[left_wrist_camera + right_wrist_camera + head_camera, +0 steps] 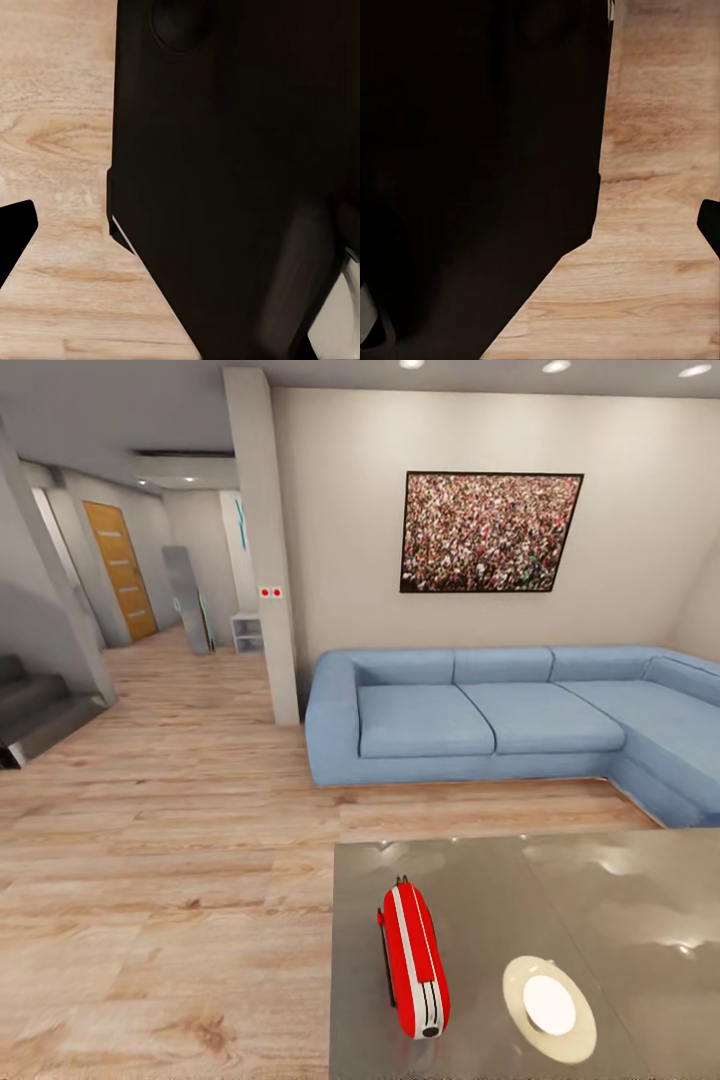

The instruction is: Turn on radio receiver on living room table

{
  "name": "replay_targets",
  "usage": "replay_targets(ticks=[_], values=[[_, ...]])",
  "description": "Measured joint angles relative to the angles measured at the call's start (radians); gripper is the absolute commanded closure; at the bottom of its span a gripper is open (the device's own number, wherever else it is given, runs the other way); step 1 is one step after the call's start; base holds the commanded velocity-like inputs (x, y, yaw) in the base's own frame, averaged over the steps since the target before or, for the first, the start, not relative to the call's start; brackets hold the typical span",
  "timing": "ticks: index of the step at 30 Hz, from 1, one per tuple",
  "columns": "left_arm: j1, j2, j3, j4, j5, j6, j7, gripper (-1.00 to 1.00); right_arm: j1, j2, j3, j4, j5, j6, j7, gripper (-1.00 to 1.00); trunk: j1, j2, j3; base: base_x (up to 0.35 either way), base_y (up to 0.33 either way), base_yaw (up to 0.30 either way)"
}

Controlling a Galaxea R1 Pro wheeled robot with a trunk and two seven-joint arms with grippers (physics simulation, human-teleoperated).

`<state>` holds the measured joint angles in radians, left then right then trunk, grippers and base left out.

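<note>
— On the near right of the head view, the table (600, 900) is seen, its glossy grey top reflecting the ceiling lights. Where is the radio receiver (412, 963) placed?

— It is found on the table's left part, near the left edge, lying with its red body and white stripes running from near to far. A flat cream disc (549, 1007) is set just beside it on the right, apart from it.

— What is shown farther off?

— A blue sectional sofa (520, 717) is placed against the far wall, under a framed crowd picture (491, 532). Light wood floor (170, 840) is spread across the left, with a hallway and an orange door (121, 569) at the far left.

— And the grippers?

— Whether they are released or clenched cannot be told. In each wrist view a dark, blurred body is seen close to the camera, with wood planks beyond; no fingers can be made out clearly.
</note>
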<state>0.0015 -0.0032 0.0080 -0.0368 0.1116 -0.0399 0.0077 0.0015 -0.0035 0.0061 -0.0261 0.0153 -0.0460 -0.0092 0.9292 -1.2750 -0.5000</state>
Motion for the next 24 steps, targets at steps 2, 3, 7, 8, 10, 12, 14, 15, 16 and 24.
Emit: replay_targets(ticks=[2,3,7,8,10,12,14,15,16,24], values=[[0.000,0.000,0.000,0.000,0.000,0.000,0.000,-1.00,0.000,0.000,0.000,0.000,0.000,0.000,0.000,-1.00,0.000,0.000,-0.003,0.000,0.000,0.000],[0.000,0.000,0.000,0.000,0.000,0.000,0.000,-1.00,0.000,0.000,0.000,0.000,0.000,0.000,0.000,-1.00,0.000,0.000,-0.005,0.000,0.000,0.000],[0.000,0.001,0.000,0.000,0.000,0.000,0.000,-1.00,0.000,0.000,0.000,0.000,0.000,0.000,0.000,-1.00,0.000,0.000,-0.011,0.000,0.000,0.000],[0.000,0.001,0.000,0.000,0.000,0.000,0.000,-1.00,0.000,-0.001,0.000,0.000,0.000,0.000,0.000,-1.00,0.000,0.000,-0.013,0.000,0.000,0.000],[0.000,0.000,0.000,0.000,0.000,0.001,0.000,-1.00,0.000,0.000,0.000,0.000,0.000,0.000,0.000,-1.00,0.000,0.000,-0.016,0.000,0.000,0.000],[0.000,0.000,0.000,0.000,0.000,0.001,0.000,-1.00,0.000,0.000,0.000,0.000,0.000,0.000,0.000,-1.00,0.000,0.000,-0.019,0.000,0.000,0.000],[0.000,0.001,0.000,0.000,0.000,0.001,0.000,-1.00,0.000,0.001,0.001,0.000,0.000,0.000,0.000,-1.00,0.000,0.000,-0.022,0.000,0.000,0.000],[0.000,0.001,0.000,0.000,0.000,0.001,0.000,-1.00,0.000,0.001,0.001,0.000,0.000,0.000,0.000,-1.00,0.000,0.000,-0.024,0.000,0.000,0.000],[0.000,0.001,0.000,0.000,0.000,0.001,0.000,-1.00,0.000,0.001,0.001,0.000,0.000,0.000,0.000,-1.00,0.000,0.000,-0.026,0.000,0.000,0.000],[0.000,0.001,0.000,0.000,0.000,0.001,0.000,-1.00,0.000,0.002,0.000,0.000,0.000,0.000,0.000,-1.00,0.000,0.000,-0.038,0.000,0.000,0.000]])
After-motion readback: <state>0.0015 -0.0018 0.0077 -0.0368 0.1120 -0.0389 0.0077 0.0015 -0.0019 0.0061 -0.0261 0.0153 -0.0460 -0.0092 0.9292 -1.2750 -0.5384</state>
